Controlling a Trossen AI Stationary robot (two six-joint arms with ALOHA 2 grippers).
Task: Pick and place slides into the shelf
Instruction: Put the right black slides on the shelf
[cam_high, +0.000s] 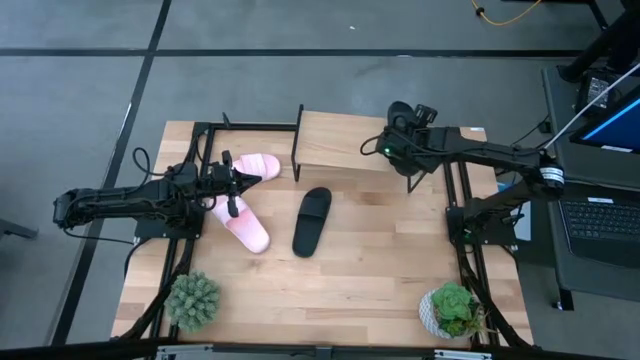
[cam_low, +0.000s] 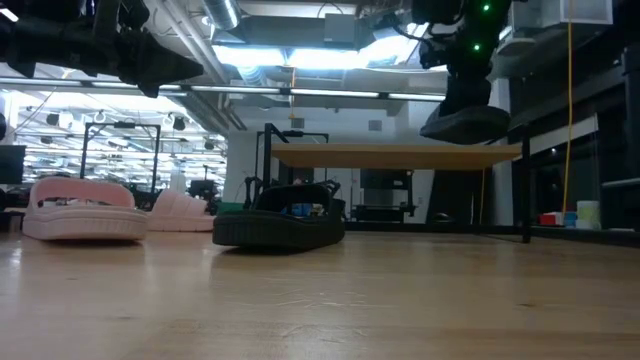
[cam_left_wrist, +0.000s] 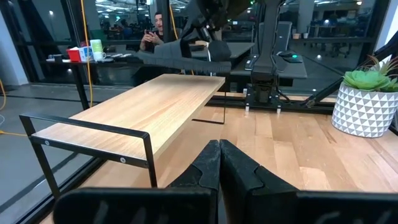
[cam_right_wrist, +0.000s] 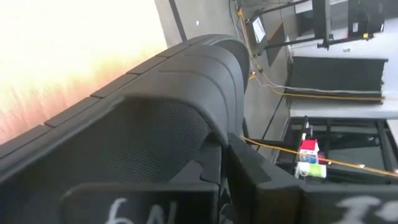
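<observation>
White hand-drawn marks on the right gripper's (cam_right_wrist: 222, 163) body cannot be read as words; the other things carry no legible writing. The desk (cam_high: 370, 270) is pale wood boards on a black frame, on a grey floor; two potted green plants (cam_high: 193, 299) stand at its near corners, and a laptop (cam_high: 600, 222) sits off to the right. The low view looks into a lit hall with ceiling ducts, and a person (cam_left_wrist: 153, 34) sits far behind the shelf in the left wrist view.

The shelf (cam_high: 350, 145) stands at the desk's far edge. The right gripper is closed on a black slide (cam_low: 466, 122), held level above the shelf's right end. The other black slide (cam_high: 312, 220) lies at mid-desk, long axis running near to far, tilted slightly. Two pink slides (cam_high: 248, 200) lie on the left, splayed in a V. The left gripper (cam_high: 231, 186) hovers over them, fingers pressed together, holding nothing.
</observation>
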